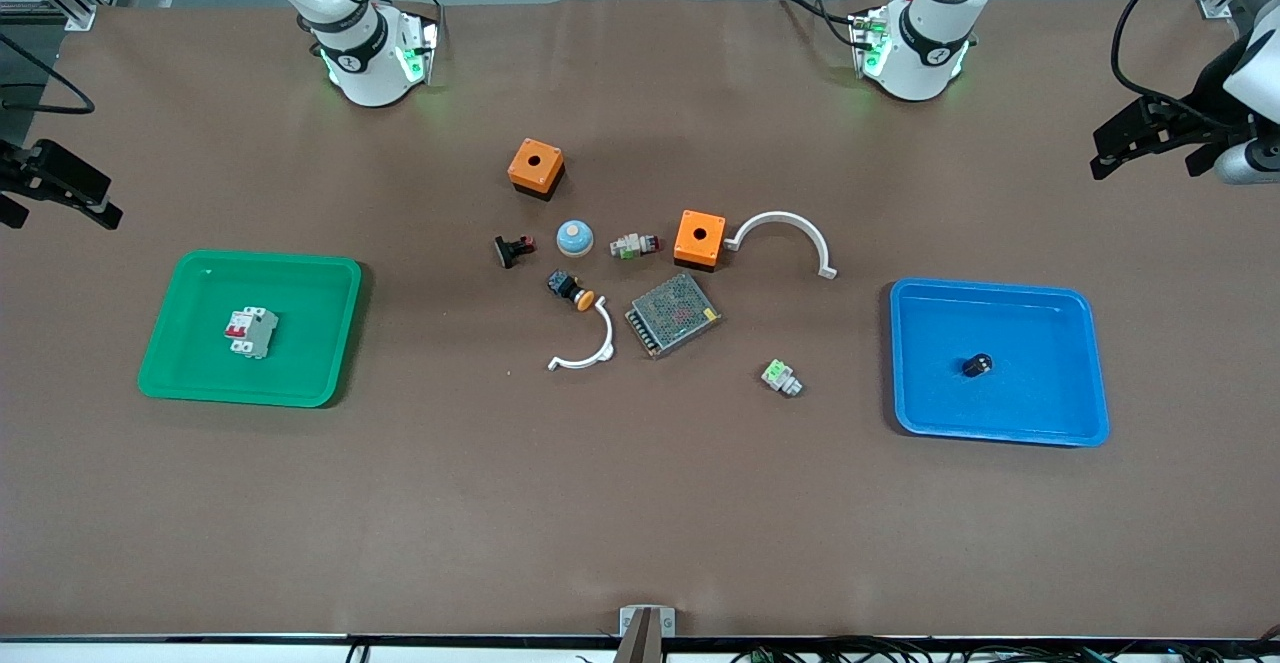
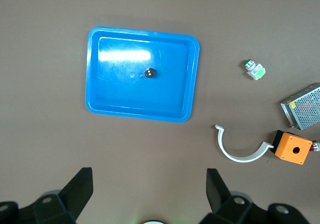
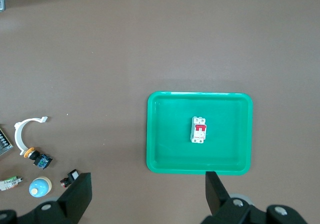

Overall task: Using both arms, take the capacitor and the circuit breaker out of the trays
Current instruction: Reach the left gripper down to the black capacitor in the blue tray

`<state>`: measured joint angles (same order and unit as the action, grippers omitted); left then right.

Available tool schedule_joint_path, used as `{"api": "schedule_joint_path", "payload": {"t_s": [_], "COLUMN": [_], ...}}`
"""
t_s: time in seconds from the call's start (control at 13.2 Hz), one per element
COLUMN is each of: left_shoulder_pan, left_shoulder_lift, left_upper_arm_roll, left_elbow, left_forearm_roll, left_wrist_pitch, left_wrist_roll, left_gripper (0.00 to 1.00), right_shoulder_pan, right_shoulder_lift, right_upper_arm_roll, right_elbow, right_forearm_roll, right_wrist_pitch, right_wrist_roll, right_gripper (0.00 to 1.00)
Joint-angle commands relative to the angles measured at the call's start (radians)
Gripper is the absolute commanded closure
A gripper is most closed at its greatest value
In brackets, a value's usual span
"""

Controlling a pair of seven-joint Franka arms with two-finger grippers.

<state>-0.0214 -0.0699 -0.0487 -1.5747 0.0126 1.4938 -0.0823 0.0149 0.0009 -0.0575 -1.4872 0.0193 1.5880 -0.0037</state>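
The capacitor [image 1: 978, 365], a tiny dark cylinder, lies in the blue tray [image 1: 1040, 393] at the left arm's end of the table. It also shows in the left wrist view [image 2: 149, 73], in that tray [image 2: 120, 94]. The breaker [image 1: 251, 332], white-grey with red levers, lies in the green tray [image 1: 310, 343] at the right arm's end and shows in the right wrist view [image 3: 199, 129], in that tray [image 3: 225, 144]. My left gripper [image 1: 1145, 158] [image 2: 150, 189] is open and empty, high over the table's edge. My right gripper [image 1: 55, 215] [image 3: 148, 191] is open and empty, high over its own end.
Loose parts lie mid-table: two orange boxes [image 1: 536, 167] [image 1: 699, 238], two white curved clamps [image 1: 785, 236] [image 1: 588, 348], a mesh power supply [image 1: 673, 314], a green-and-white block [image 1: 781, 377], a blue-domed part [image 1: 575, 237], an orange-capped push-button [image 1: 570, 289] and a black clip [image 1: 512, 250].
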Motion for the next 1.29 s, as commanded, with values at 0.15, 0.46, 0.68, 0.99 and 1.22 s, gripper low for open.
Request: {"api": "schedule_joint_path", "payload": {"t_s": [0.15,0.46,0.68,0.99,1.22], "left_shoulder_pan": [0.006,0.029,0.061,0.101,0.104], "left_shoulder_lift": [0.033,0.131,0.231,0.352,0.397], "left_upper_arm_roll": [-0.002,0.007,0.007,0.007,0.007], "left_elbow": [0.030,0.019,0.010,-0.095,-0.186], "left_forearm_roll": [0.030,0.056,0.056,0.058,0.058], "left_wrist_pitch": [-0.021,0.078,0.176,0.380,0.532], "left_wrist_roll": [0.004,0.009,0.009,0.006,0.006], "left_gripper": [0.00,0.00,0.00,0.00,0.00], "right_shoulder_pan": [-0.006,-0.004,-0.001,0.000,-0.004], "right_shoulder_lift": [0.007,0.007,0.013,0.021,0.034], "right_upper_arm_roll": [0.004,0.004,0.005,0.005,0.007], "right_elbow": [0.016,0.016,0.016,0.016,0.016], "right_forearm_roll": [0.011,0.010,0.007,-0.009,-0.019], "right_wrist_pitch": [-0.003,-0.005,-0.005,-0.005,-0.006], "right_wrist_roll": [0.002,0.001,0.001,0.001,0.001], "right_gripper": [0.00,0.00,0.00,0.00,0.00]}}
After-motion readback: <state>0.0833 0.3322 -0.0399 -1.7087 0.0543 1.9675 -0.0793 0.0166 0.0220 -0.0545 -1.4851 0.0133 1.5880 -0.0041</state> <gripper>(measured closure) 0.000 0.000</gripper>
